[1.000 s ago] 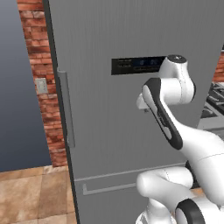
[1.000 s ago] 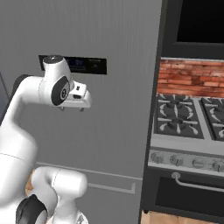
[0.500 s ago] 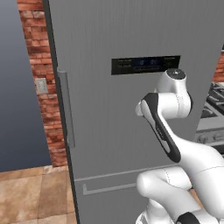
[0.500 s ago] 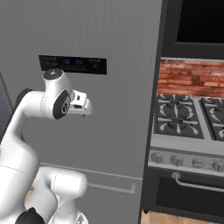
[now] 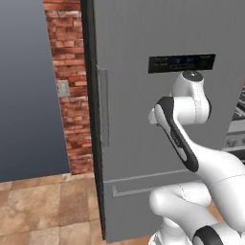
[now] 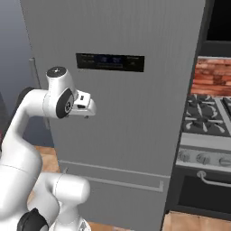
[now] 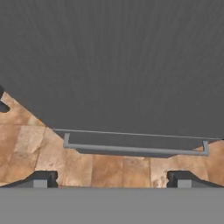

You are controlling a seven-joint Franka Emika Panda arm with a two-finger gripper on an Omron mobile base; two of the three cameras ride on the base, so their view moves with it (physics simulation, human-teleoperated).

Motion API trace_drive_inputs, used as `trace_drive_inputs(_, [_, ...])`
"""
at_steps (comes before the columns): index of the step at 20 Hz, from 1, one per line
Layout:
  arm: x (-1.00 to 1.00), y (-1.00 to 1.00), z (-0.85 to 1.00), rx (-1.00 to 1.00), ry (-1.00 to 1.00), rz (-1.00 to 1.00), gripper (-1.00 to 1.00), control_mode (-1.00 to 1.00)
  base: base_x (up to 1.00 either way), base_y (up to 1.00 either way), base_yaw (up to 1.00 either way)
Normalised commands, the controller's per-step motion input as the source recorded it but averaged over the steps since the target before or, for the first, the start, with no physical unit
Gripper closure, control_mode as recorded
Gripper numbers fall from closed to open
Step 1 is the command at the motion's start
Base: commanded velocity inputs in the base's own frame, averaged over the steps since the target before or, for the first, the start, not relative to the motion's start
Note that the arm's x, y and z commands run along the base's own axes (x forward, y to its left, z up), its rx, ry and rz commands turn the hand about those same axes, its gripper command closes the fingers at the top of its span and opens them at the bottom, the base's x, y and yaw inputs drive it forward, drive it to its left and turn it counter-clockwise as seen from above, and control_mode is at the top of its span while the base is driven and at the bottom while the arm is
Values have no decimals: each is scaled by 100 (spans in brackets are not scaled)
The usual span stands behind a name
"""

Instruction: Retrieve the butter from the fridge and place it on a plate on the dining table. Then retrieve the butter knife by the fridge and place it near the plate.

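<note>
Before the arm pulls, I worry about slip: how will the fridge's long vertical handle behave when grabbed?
The handle looks like a stiff steel bar fixed to the fridge, so it likely won't flex. Its smooth finish may be slippery. The tall door probably swings heavily. The tool stands open.

You have no legible text anywhere in these views. The dark display panel (image 5: 181,62) on the fridge (image 5: 134,95) door carries small bluish marks, but you cannot make them out as letters or numbers from either base camera. The range knobs (image 6: 203,158) beside the fridge show no readable markings either.
</note>
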Motion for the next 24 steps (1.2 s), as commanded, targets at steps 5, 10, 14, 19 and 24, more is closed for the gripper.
trace_drive_inputs(5, [0, 0, 0, 0, 0, 0, -100, 100, -6, 93, 0])
trace_drive_inputs(10, [0, 0, 0, 0, 0, 0, -100, 100, 0, 88, 0])
trace_drive_inputs(14, [0, 0, 0, 0, 0, 0, -100, 100, -6, 45, 0])
trace_drive_inputs(19, [3, -19, 0, 0, -1, 0, -100, -100, 0, 0, 0])
trace_drive_inputs(24, [10, -97, 20, 4, -21, 0, -100, -100, 0, 0, 0])
